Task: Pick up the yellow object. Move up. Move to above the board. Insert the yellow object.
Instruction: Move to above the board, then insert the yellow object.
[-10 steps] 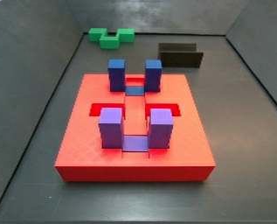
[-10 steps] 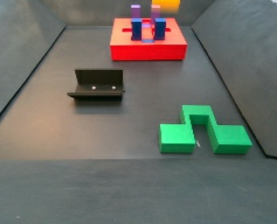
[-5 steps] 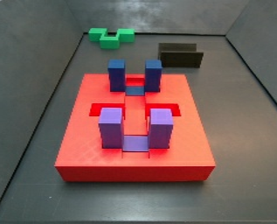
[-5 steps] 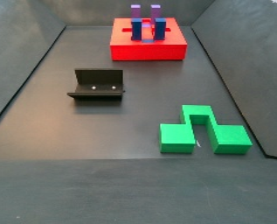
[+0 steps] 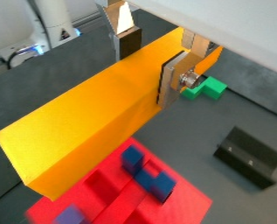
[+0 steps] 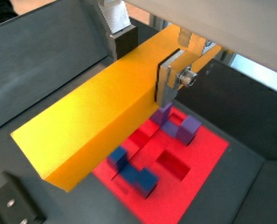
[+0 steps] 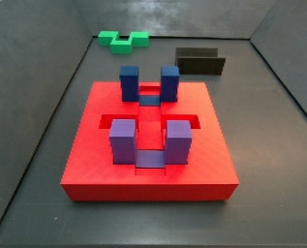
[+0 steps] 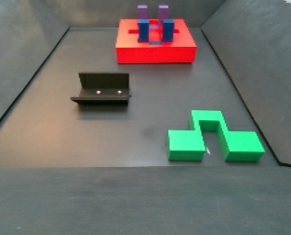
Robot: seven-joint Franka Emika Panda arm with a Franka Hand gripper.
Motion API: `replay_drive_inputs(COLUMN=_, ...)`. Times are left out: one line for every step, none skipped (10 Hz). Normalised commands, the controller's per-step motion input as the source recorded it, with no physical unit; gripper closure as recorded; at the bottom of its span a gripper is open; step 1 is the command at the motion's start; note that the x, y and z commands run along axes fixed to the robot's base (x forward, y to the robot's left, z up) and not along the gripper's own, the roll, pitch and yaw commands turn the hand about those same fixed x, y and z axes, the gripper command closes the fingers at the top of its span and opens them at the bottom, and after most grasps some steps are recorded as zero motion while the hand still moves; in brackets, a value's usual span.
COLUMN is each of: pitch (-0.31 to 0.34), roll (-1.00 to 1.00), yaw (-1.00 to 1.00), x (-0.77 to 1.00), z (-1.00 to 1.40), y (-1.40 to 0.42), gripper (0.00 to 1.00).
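Note:
My gripper (image 5: pixel 148 66) is shut on the yellow object (image 5: pixel 93 122), a long yellow-orange bar held across the jaws near its middle. Both wrist views show this, with the gripper (image 6: pixel 147 63) and the bar (image 6: pixel 93 122) high above the floor. The red board (image 6: pixel 211 150) with its blue-purple posts (image 6: pixel 176 124) lies below the bar, and it also shows in a wrist view (image 5: pixel 111 199). Both side views show the board (image 7: pixel 84 145) (image 8: pixel 154 53) flat on the floor. Gripper and bar are out of both side views.
The dark fixture (image 8: pixel 102 89) stands on the floor away from the board and shows in a side view (image 7: pixel 199 61) and in both wrist views (image 5: pixel 252 156) (image 6: pixel 12 201). Green blocks (image 8: pixel 213 138) (image 7: pixel 122 40) (image 5: pixel 203 87) lie beyond it. Dark walls enclose the floor.
One second ago an orange end of the bar showed at the top edge of a side view above the board. It has since left that view. The board has not moved.

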Motion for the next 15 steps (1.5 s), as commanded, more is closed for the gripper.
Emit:
replay_drive_inputs(pitch=0.133, roll=0.00, yaw=0.01, x=0.09, z=0.06, y=-0.22, gripper=1.00)
replay_drive_inputs(pitch=0.000, roll=0.00, yaw=0.00, x=0.01, z=-0.05, y=0.00, gripper=1.00)
replay_drive_inputs(pitch=0.000, roll=0.00, yaw=0.00, x=0.03, z=-0.11, y=0.00, gripper=1.00)
replay_drive_inputs(pitch=0.000, roll=-0.02, yaw=0.00, x=0.12, z=-0.20, y=0.00, gripper=1.00)
replay_drive_inputs(pitch=-0.029, roll=0.00, yaw=0.03, x=0.29, z=-0.48, y=0.00, gripper=1.00)
replay_drive_inputs(pitch=-0.096, roll=0.02, yaw=0.09, x=0.08, z=-0.95, y=-0.03, gripper=1.00)
replay_drive_inputs(pitch=-0.101, roll=0.01, yaw=0.16, x=0.05, z=-1.00, y=0.00, gripper=1.00)
replay_drive_inputs(pitch=-0.084, roll=0.02, yaw=0.16, x=0.07, z=-1.00, y=-0.01, gripper=1.00)
replay_drive_inputs(pitch=-0.066, roll=0.04, yaw=0.15, x=0.03, z=-1.00, y=-0.02, gripper=1.00)
replay_drive_inputs(pitch=-0.071, roll=0.04, yaw=0.17, x=0.00, z=-1.00, y=-0.04, gripper=1.00)
replay_drive_inputs(pitch=-0.061, roll=0.07, yaw=0.16, x=0.03, z=-1.00, y=-0.08, gripper=1.00)
replay_drive_inputs(pitch=-0.053, roll=0.11, yaw=0.15, x=0.00, z=-1.00, y=-0.11, gripper=1.00)
replay_drive_inputs(pitch=-0.056, roll=0.12, yaw=0.14, x=0.00, z=-1.00, y=-0.09, gripper=1.00)
replay_drive_inputs(pitch=-0.029, roll=0.15, yaw=0.08, x=0.10, z=-0.98, y=-0.08, gripper=1.00)
replay_drive_inputs(pitch=-0.036, roll=0.16, yaw=0.04, x=0.11, z=-0.96, y=-0.12, gripper=1.00)
